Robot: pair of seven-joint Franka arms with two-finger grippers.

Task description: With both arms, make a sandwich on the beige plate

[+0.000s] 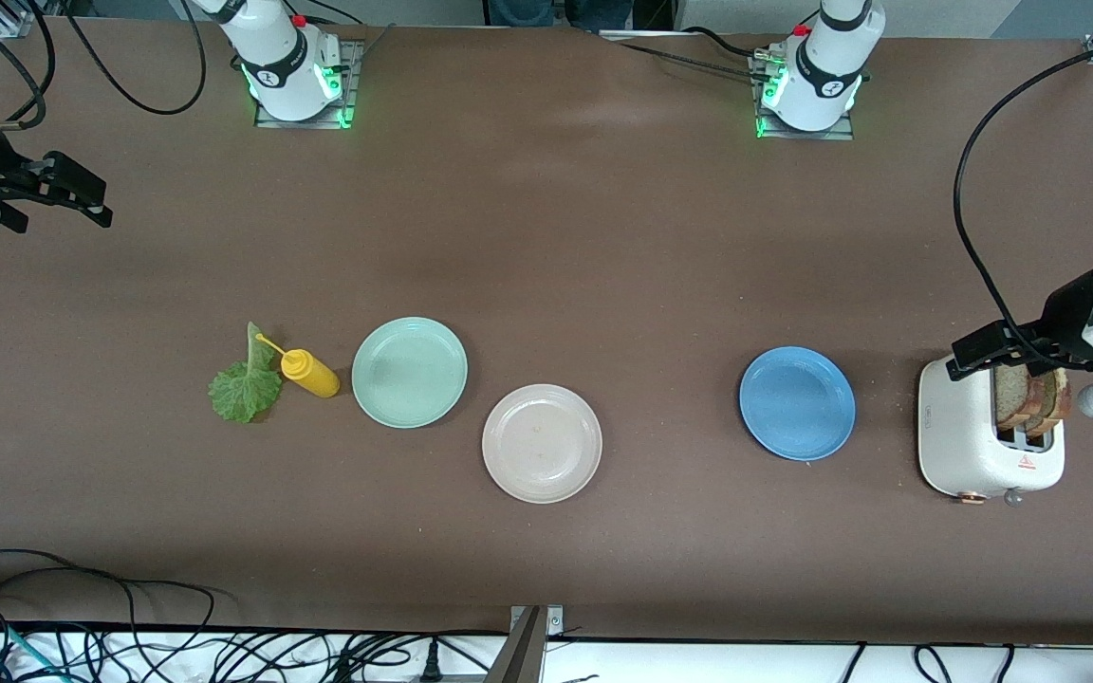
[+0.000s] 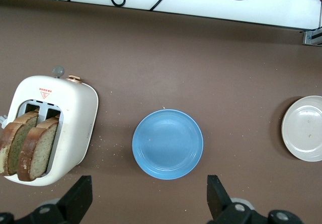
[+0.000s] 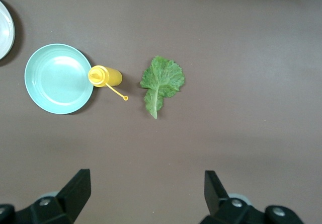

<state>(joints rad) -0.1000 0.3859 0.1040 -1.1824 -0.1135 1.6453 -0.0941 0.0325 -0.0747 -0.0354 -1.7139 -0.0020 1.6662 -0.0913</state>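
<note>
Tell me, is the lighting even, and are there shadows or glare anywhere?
Front view: soft overhead light, a pale sheen on the table between the bases, green glow at both. Left wrist view: the toaster and blue plate throw faint shadows. Right wrist view: the lettuce leaf looks sharp, shadows slight.

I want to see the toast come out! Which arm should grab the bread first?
Probably the left: its open left gripper hangs right by the toaster holding both bread slices. The right gripper, also open, waits at the other end, closer to the lettuce leaf.

toaster (image 1: 973, 441), mustard bottle (image 1: 311, 373) (capped), three plates
</note>
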